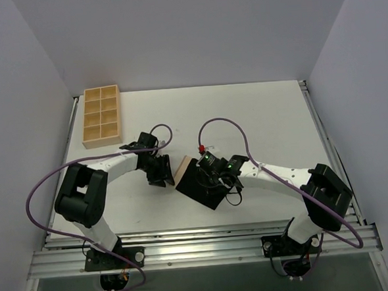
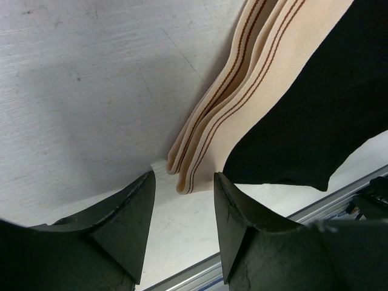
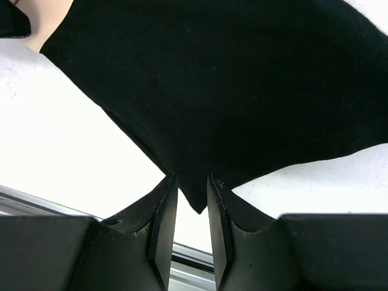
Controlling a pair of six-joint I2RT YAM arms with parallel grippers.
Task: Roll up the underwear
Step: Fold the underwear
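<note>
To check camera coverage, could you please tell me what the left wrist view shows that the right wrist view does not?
Left wrist only: the brown stripes and stacked layers of the underwear's beige waistband, its end just ahead of the open left gripper. Right wrist only: more of the black fabric, farther from the waistband. Both: the underwear's black fabric on the white table.
</note>
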